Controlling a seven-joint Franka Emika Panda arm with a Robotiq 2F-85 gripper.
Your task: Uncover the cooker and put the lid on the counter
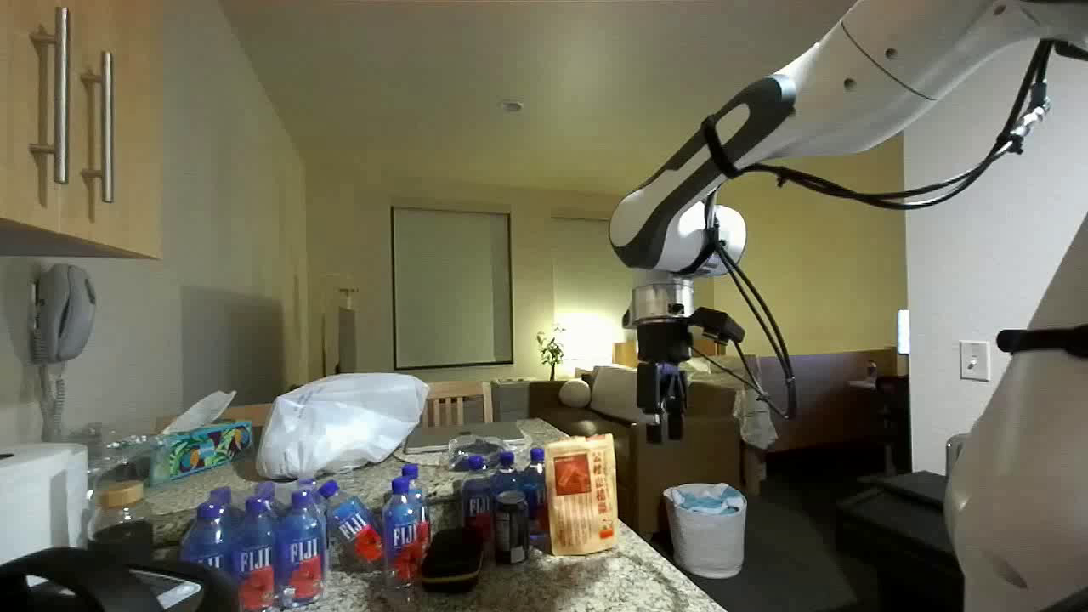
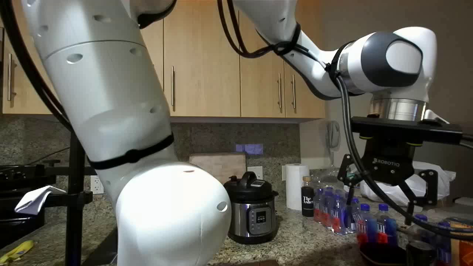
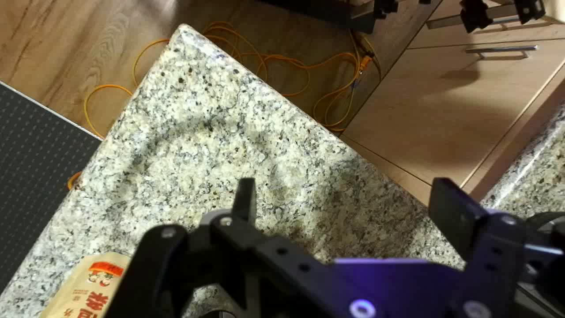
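Sitting level on the pale speckled stone surface point(image 3: 220, 132), the round steel-sided cooker point(image 2: 255, 218) with a black base carries its domed black lid point(image 2: 248, 191) on top, raised handle uppermost. Well apart from both, the black metal gripper point(image 3: 346, 198) hangs in the air, pointing down from the white and grey arm point(image 1: 850, 102). Its two black fingers point(image 3: 245, 198) are spread wide, with speckled stone showing through the gap; in the wrist view a corner of the surface lies below. Along the edge stands a tan paper packet point(image 1: 581, 497) with red print, just beside a dark cylindrical can point(image 1: 511, 529) and near clear plastic water bottles point(image 1: 299, 548) with blue caps, one of them tilted. A low black oval case point(image 1: 450, 563) lies close to the bottles. Near the cooker are a white paper towel roll point(image 2: 297, 186) and a dark bottle point(image 2: 307, 201) with a tan cap; farther along, a puffy white plastic bag point(image 1: 344, 425) rests by a brightly patterned tissue box point(image 1: 208, 448). Pale wooden cupboards point(image 2: 201, 62) with steel handles hang above. Out in the room, in an exterior view, are a brown sofa point(image 1: 714, 446), a round white waste basket point(image 1: 707, 537) and a yellow-lit wall point(image 1: 807, 297). Orange cable point(image 3: 364, 62) loops over the wood floor point(image 3: 88, 48).
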